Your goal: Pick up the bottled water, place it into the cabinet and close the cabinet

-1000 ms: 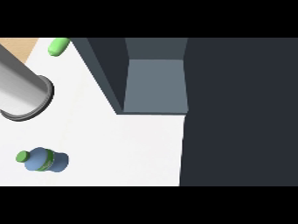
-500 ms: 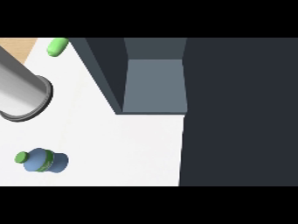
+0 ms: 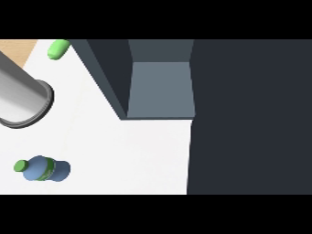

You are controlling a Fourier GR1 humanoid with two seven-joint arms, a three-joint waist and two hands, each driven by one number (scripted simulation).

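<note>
The bottled water (image 3: 45,169), blue with a green band and a green cap (image 3: 21,165), sits on the white counter (image 3: 131,155) at the lower left. The dark grey cabinet (image 3: 107,73) stands at the top middle, its lighter inner compartment (image 3: 159,89) open to view. A wide dark panel (image 3: 256,116) fills the right side. A tall grey cylinder stands at the upper left and ends in a round rim above the bottle. Neither hand shows in the head view.
A small green object (image 3: 58,49) lies on the counter at the top left, near the cabinet's corner. A strip of wood-coloured surface (image 3: 9,48) runs along the left edge.
</note>
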